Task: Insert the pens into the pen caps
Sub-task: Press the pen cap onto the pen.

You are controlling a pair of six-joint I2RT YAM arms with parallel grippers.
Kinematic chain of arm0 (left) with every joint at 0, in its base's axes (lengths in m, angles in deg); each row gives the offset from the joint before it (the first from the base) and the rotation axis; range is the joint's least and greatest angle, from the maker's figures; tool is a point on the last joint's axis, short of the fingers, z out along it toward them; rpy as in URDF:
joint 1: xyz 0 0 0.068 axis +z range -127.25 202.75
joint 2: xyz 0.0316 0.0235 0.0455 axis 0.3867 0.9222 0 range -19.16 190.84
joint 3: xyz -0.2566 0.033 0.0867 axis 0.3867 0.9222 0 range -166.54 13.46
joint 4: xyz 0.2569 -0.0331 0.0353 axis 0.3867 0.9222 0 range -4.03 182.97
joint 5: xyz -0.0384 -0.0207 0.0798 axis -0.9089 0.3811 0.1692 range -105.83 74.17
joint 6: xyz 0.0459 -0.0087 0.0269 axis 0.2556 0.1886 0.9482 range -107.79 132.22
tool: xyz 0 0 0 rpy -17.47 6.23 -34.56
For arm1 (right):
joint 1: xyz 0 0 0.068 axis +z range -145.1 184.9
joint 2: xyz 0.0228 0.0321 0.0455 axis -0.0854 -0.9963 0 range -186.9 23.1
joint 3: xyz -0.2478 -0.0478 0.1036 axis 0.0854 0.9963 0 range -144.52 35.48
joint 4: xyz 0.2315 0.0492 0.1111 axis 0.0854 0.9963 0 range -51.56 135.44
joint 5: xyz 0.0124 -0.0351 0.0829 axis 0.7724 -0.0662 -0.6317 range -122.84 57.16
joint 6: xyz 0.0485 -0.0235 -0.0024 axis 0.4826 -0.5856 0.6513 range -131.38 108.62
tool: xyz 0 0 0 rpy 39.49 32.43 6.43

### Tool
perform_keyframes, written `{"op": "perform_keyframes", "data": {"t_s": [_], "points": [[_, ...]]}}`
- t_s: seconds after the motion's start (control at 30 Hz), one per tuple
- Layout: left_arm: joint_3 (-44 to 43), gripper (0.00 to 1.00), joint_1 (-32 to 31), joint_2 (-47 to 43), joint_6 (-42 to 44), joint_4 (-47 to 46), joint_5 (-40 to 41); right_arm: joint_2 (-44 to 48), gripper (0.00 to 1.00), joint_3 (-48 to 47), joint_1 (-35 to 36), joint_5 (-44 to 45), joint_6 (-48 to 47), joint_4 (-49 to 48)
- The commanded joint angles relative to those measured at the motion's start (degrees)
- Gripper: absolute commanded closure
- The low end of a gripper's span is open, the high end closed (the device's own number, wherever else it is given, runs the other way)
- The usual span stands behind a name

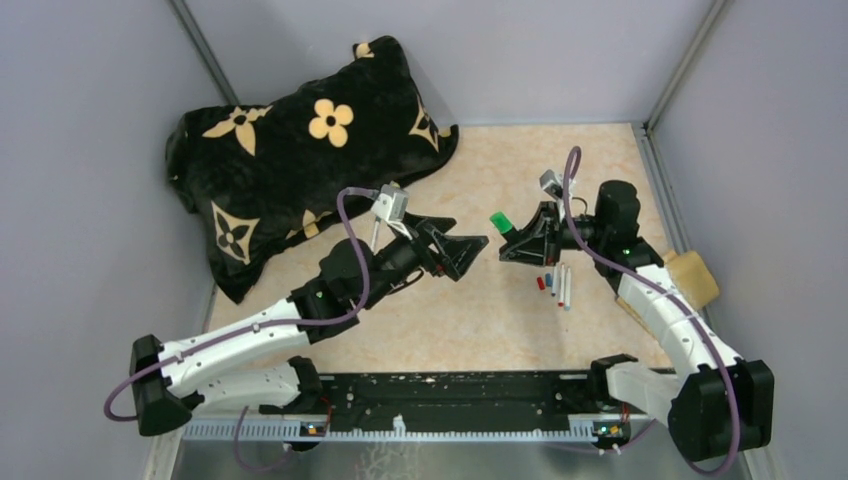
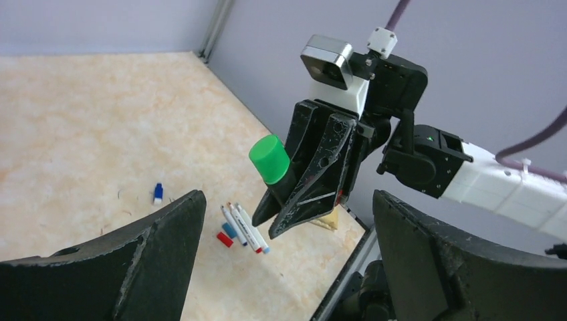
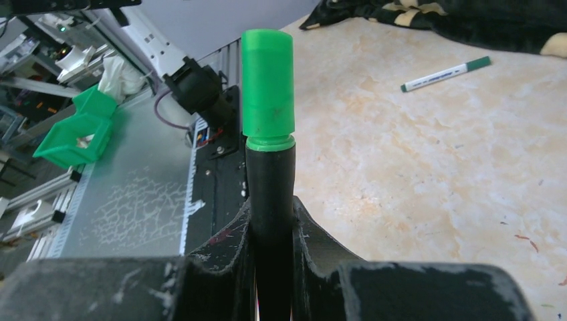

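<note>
My right gripper (image 1: pixel 512 247) is shut on a thick black pen (image 3: pixel 269 194) and holds it above the table. A bright green cap (image 3: pixel 267 83) sits on the pen's tip and also shows in the top view (image 1: pixel 500 221). My left gripper (image 1: pixel 472 248) faces it from the left, open and empty, with the green cap (image 2: pixel 269 158) just in front of its jaws. Three thin white pens (image 2: pixel 245 227) lie side by side on the table, next to a red cap (image 2: pixel 224 239) and a teal cap (image 2: pixel 230 230). A blue cap (image 2: pixel 158 193) lies apart. One green-ended pen (image 3: pixel 444 73) lies farther off.
A black pillow with tan flowers (image 1: pixel 300 150) fills the back left of the table. A tan cardboard box (image 1: pixel 695 280) sits by the right wall, behind my right arm. Grey walls close three sides. The pen cluster (image 1: pixel 558 285) lies under my right gripper.
</note>
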Motion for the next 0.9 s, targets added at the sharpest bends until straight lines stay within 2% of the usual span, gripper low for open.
{"op": "perform_keyframes", "data": {"t_s": [0.0,0.1,0.2,0.3,0.53,0.87], "points": [[4.9,0.02,2.8,-2.2,10.7,-12.4,-11.2,2.8,1.00,1.4,-0.7,-7.5,-2.2,-2.0],[2.7,0.02,9.4,0.0,5.9,-10.3,-23.7,3.3,1.00,2.1,-0.7,-9.6,-2.5,-2.1],[4.5,0.02,14.9,2.1,0.3,-17.5,-35.2,3.5,1.00,2.5,-0.7,-10.8,-2.6,-2.3],[4.7,0.02,17.2,5.1,-2.7,-23.7,-42.2,3.5,1.00,2.9,-0.7,-11.8,-2.6,-2.5],[1.9,0.19,17.6,12.8,-6.4,-29.6,-50.1,3.2,1.00,3.0,-0.7,-12.2,-1.7,-3.2],[1.6,0.25,17.6,19.0,-11.0,-38.3,-52.7,2.4,1.00,3.4,-0.2,-11.7,1.0,-5.6]]}}
